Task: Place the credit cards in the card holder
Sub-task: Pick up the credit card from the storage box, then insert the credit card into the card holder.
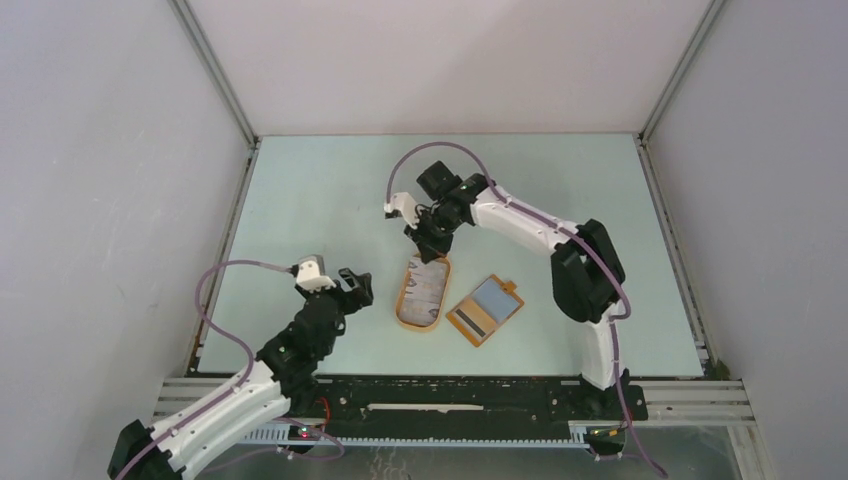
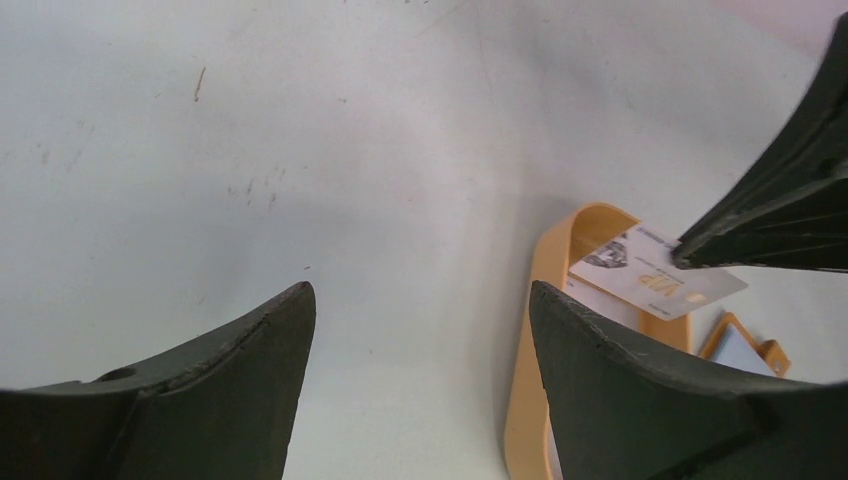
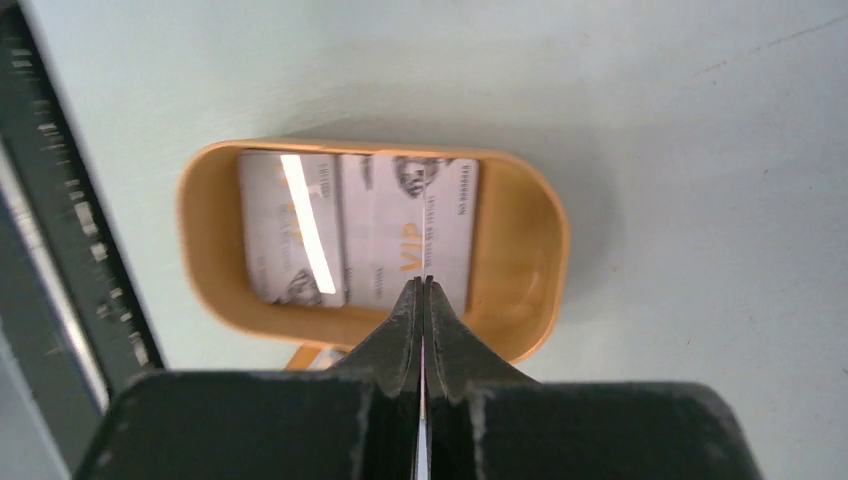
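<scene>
right hand (image 3: 424, 285) clamped on vip credit card (image 2: 655, 275) edge over orange tray (image 3: 195, 230); left hand (image 2: 420, 298) fingers apart, empty, beside tray.

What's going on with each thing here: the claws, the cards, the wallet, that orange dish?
left gripper: open, empty.
right gripper: shut on the edge of the VIP card.
VIP card: pinched, over the orange tray.
other cards: lying flat in the orange tray.
card holder: unfolded, flat on the table.
orange tray: upright, two cards inside.
</scene>
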Robot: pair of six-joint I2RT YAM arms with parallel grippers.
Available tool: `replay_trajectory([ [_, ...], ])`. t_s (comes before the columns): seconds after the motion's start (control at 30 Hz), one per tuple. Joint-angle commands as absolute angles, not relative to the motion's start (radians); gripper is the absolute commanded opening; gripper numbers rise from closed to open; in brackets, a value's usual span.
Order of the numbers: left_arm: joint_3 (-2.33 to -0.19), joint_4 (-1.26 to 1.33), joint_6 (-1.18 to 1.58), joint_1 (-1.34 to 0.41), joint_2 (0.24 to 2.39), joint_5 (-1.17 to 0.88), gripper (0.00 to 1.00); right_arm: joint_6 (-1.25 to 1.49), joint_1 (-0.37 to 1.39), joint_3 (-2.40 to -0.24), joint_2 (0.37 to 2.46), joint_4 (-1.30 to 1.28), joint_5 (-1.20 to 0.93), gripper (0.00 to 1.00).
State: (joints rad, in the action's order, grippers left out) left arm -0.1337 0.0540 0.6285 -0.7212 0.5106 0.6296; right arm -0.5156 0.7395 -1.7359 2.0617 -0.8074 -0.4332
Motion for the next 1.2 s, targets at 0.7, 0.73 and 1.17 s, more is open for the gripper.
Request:
replay_trajectory([
  [0.7, -0.091, 0.98, 0.765, -0.769, 0.623, -0.111, 1.0, -0.371, 0.307, -1.301, 1.456, -0.758, -1.373, 0.0],
  [0.73, -0.11, 1.011, 0.755, -0.794, 0.67, -0.096, 0.98, -0.331, 0.303, -1.278, 1.441, -0.719, -1.383, 0.0],
  [1.17, -0.305, 1.231, 0.706, -0.967, 1.129, 0.103, 0.7, -0.067, 0.291, -1.181, 1.435, -0.484, -1.49, 0.0],
])
